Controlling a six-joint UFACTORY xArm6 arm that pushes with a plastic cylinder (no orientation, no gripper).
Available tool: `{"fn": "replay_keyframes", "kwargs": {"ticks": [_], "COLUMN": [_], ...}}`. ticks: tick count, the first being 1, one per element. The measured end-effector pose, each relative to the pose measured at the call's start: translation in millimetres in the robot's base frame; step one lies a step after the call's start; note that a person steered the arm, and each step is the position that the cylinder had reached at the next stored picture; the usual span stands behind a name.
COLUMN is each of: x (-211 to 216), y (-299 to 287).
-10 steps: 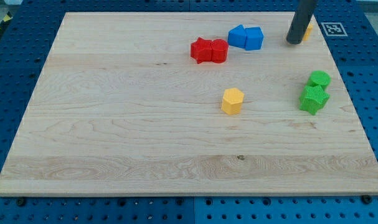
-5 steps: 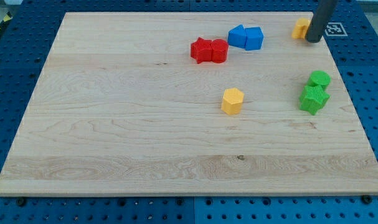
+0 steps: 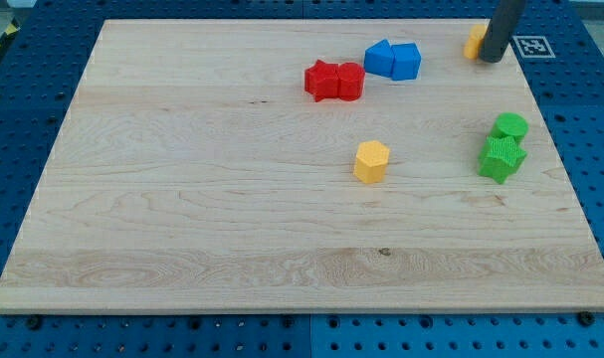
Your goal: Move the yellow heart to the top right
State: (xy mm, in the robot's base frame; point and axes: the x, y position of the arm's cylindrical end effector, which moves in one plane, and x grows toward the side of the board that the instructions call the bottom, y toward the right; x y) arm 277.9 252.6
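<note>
The yellow heart point(image 3: 475, 42) sits near the board's top right corner, mostly hidden behind my rod, so only its left part shows. My tip point(image 3: 492, 59) rests on the board just right of it and touches or nearly touches it. A second yellow block, a hexagon point(image 3: 371, 161), lies near the board's middle, far from my tip.
Two red blocks point(image 3: 333, 81) lie side by side left of two blue blocks point(image 3: 393, 61) in the upper middle. Two green blocks point(image 3: 503, 145) sit at the right edge. A fiducial tag point(image 3: 530, 46) is off the board's top right corner.
My tip went from the heart's left side around to its right, then edged back left, covering more of the heart. The heart has barely moved.
</note>
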Motion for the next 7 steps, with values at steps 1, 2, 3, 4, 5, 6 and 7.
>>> {"fn": "replay_keyframes", "kwargs": {"ticks": [1, 2, 3, 4, 5, 6, 7], "x": [0, -2, -6, -12, -18, -19, -28], "y": [-17, -17, -17, -17, -17, -17, -17]}}
